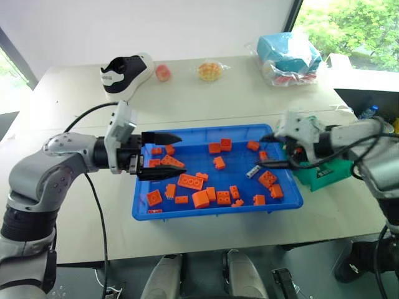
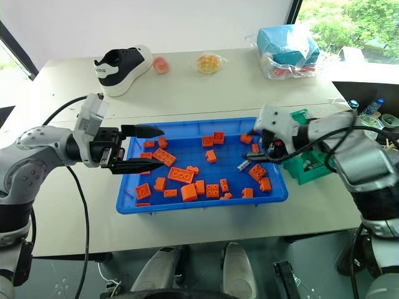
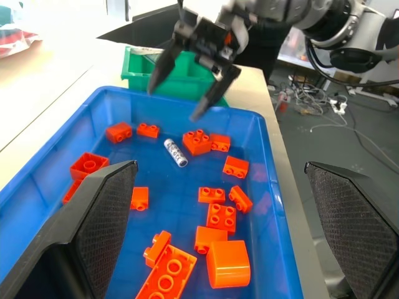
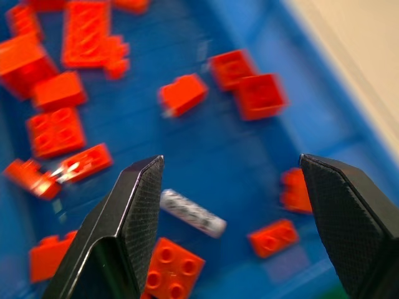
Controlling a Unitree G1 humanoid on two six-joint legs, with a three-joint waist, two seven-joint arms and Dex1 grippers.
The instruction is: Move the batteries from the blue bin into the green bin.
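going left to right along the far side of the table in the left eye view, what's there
black and white shoe → small pink-orange fruit → bagged yellow-orange item → light-blue bundle in a clear bag

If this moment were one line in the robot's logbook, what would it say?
battery: lying in blue bin among orange bricks | right gripper: open above it, empty | left gripper: open over bin's other end | green bin: beside blue bin

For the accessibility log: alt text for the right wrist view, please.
The right gripper, open, hangs over the blue bin with one battery lying between its fingers among scattered orange bricks.
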